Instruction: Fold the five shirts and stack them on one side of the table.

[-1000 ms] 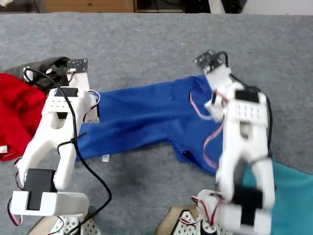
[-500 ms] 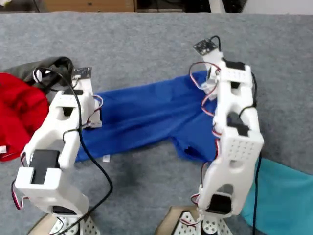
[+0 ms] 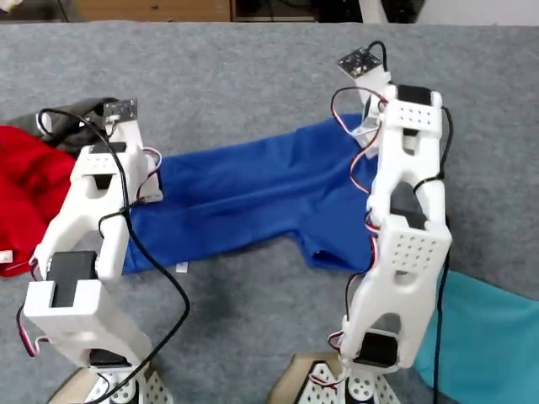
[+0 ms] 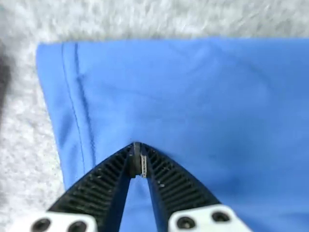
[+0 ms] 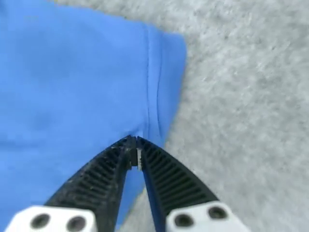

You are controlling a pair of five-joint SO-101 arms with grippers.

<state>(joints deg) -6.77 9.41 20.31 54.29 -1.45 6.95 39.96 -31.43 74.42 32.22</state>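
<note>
On the grey table [image 3: 253, 76], a blue shirt [image 3: 253, 194] is spread between the arms, the clenched left gripper near one stitched edge and the clenched right gripper [image 5: 133, 153] near another, with a red shirt [image 3: 29, 185] and a teal shirt [image 3: 497, 337] laid at opposite sides.

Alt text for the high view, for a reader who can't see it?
A blue shirt lies spread on a grey table with a white arm over each end, the left arm and the right arm. A red shirt and a dark shirt are bunched beside the left arm; a teal shirt lies by the right arm's base.
</note>
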